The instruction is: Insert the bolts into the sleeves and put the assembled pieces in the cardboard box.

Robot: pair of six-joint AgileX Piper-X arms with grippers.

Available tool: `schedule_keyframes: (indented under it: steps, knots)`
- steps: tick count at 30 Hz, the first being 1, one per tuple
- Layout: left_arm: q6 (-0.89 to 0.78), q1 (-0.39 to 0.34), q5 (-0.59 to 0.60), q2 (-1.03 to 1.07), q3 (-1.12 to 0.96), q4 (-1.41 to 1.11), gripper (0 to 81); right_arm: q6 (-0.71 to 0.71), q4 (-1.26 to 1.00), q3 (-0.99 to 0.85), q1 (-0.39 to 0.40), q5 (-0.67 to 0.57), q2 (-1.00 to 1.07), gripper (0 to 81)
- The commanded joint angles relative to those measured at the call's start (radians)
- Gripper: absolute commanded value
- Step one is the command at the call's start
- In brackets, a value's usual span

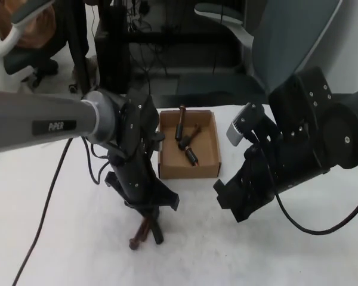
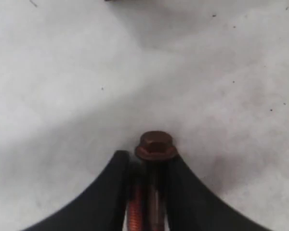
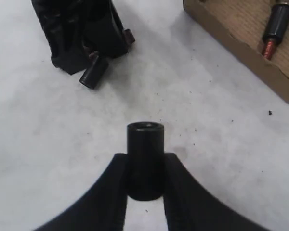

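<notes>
My left gripper (image 2: 148, 160) is shut on a copper bolt (image 2: 155, 145) whose flanged head sticks out past the fingertips. In the high view this gripper (image 1: 147, 229) points down at the white bench with the bolt (image 1: 139, 233) slanting to the surface. My right gripper (image 3: 144, 160) is shut on a black sleeve (image 3: 144, 137), its open end facing away. In the high view the right gripper (image 1: 228, 201) hangs right of the cardboard box (image 1: 188, 170). The box holds assembled pieces (image 1: 191, 152). A short black cylinder (image 3: 94, 72), perhaps a sleeve, lies by the left gripper (image 3: 82, 33).
The box corner (image 3: 231, 33) lies near the right gripper, with one assembled piece (image 3: 276, 26) inside. A black cable (image 1: 45, 208) trails across the bench's left part. White cloth covers the bench between the two arms. Chairs and stands fill the room beyond the bench.
</notes>
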Motion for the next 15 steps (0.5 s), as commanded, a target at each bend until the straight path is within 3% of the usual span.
schedule_keyframes:
  steps: [1, 15]
  knots:
    - [-0.007, -0.009, -0.014, 0.013, -0.001, -0.003, 1.1, 0.008, -0.012, 0.000, -0.004, -0.017, -0.014, 0.4]
    - [0.052, -0.009, -0.009, -0.228, 0.003, -0.245, 1.8, 0.023, -0.020, 0.078, -0.004, -0.017, -0.119, 0.4]
